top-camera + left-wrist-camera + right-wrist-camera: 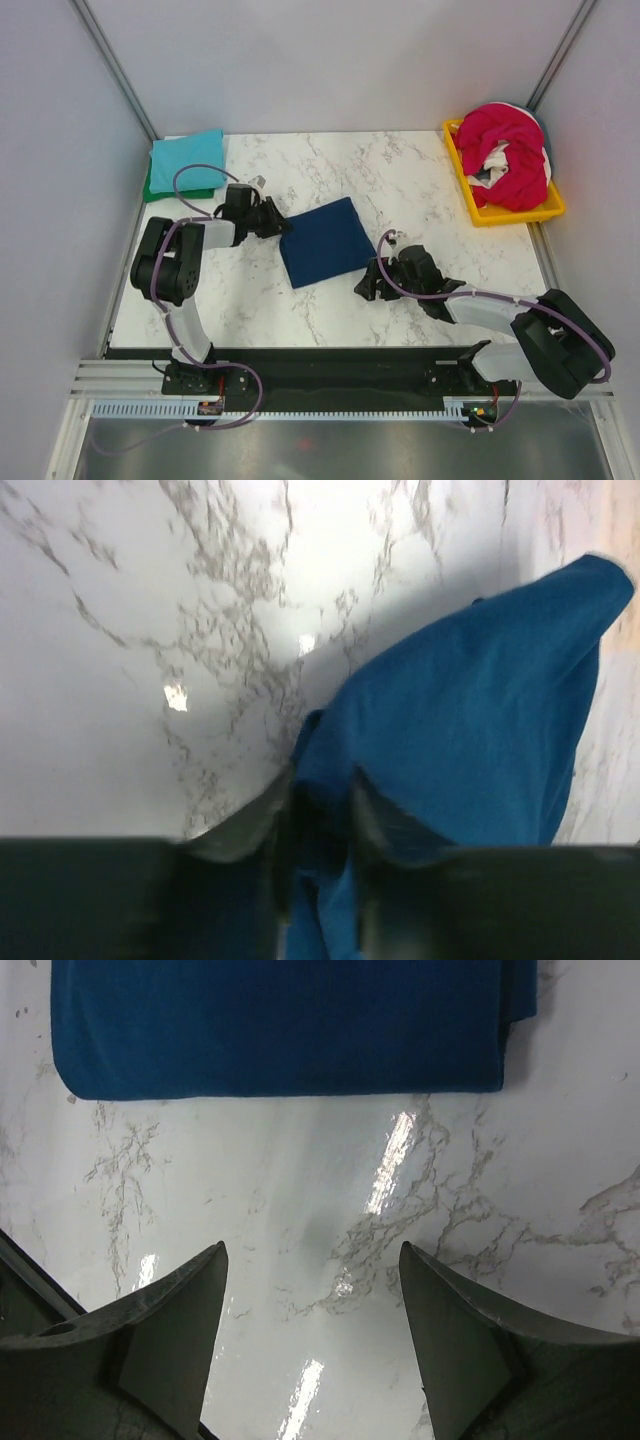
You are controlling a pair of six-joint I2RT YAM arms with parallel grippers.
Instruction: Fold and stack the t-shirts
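A folded navy blue t-shirt (325, 242) lies as a square in the middle of the marble table (250, 300). My left gripper (283, 226) is at its left corner. In the left wrist view the blue cloth (470, 710) bunches up between the two fingers (250, 825), and the gripper (320, 805) is shut on that corner. My right gripper (366, 285) sits just off the shirt's near right edge. It is open over bare marble (312, 1260), with the shirt's edge (280, 1025) ahead of it. A folded teal t-shirt (187, 157) rests on a green one (160, 190) at the back left.
A yellow tray (500, 213) at the back right holds a crumpled magenta-red t-shirt (505, 150) and some white cloth (495, 165). Grey walls close in the table on the left, back and right.
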